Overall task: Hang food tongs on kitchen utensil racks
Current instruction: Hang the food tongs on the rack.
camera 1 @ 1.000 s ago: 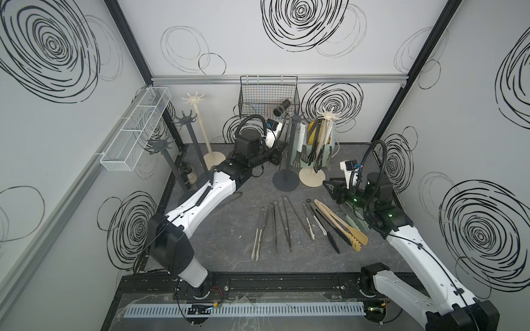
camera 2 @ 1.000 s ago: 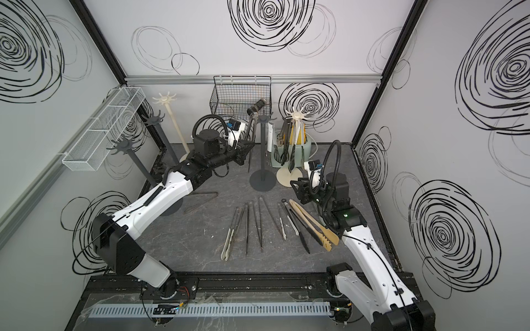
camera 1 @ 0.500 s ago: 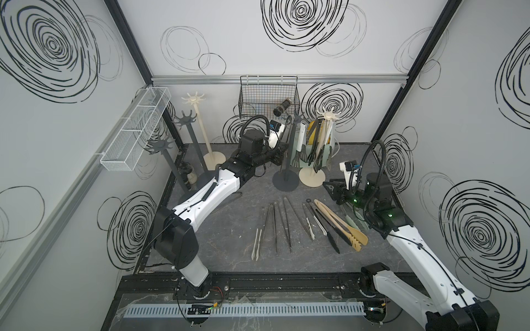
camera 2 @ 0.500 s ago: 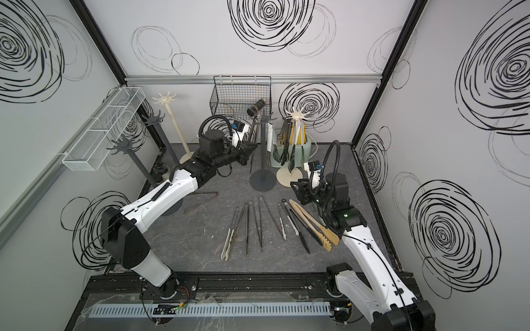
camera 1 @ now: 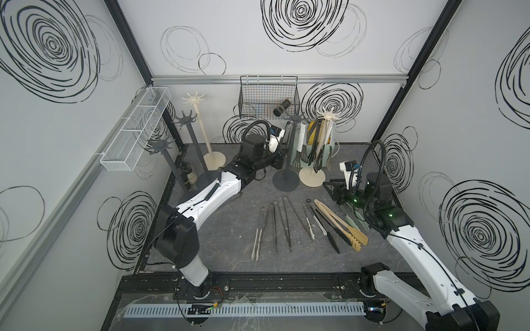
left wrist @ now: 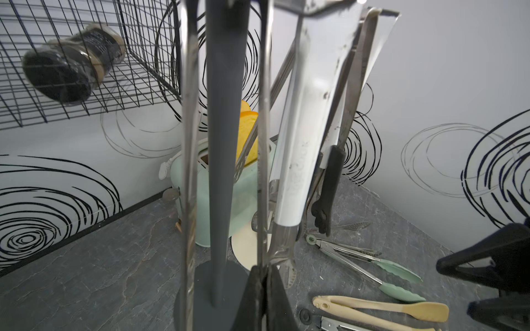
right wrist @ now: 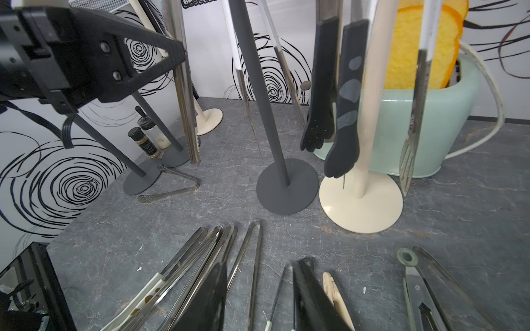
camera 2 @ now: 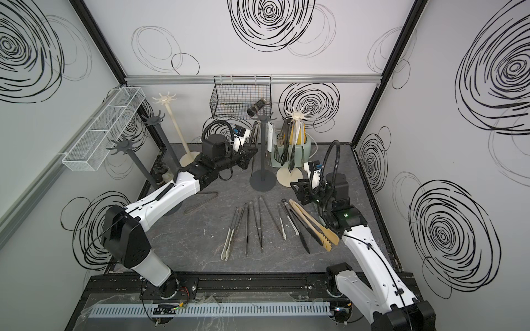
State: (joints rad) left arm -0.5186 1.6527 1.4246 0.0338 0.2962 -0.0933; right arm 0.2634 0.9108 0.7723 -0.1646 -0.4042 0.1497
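Left hand (left wrist: 263,298) is pinched tight on one arm of thin steel tongs (left wrist: 264,172), right beside the dark grey rack (left wrist: 222,143) pole. Right hand (right wrist: 261,275) is partly open, holding nothing, above loose tongs (camera 1: 341,225) on the counter (camera 1: 229,238).

White swirl-marked walls (camera 1: 258,57), grey stone tabletop (camera 1: 229,229)

Only one marking is partly readable. The white tongs handle (left wrist: 298,160) hangs just beyond the left gripper (left wrist: 263,298) and the steel tongs (left wrist: 264,143) that it pinches. It bears raised letters along its length, perhaps ending in "OOK"; the rest is too faint. The jar (left wrist: 71,66), higher and well apart from this gripper, has a blurred dark label. The small bottles (right wrist: 144,140), far ahead of the right gripper (right wrist: 259,309), carry labels too small to read.
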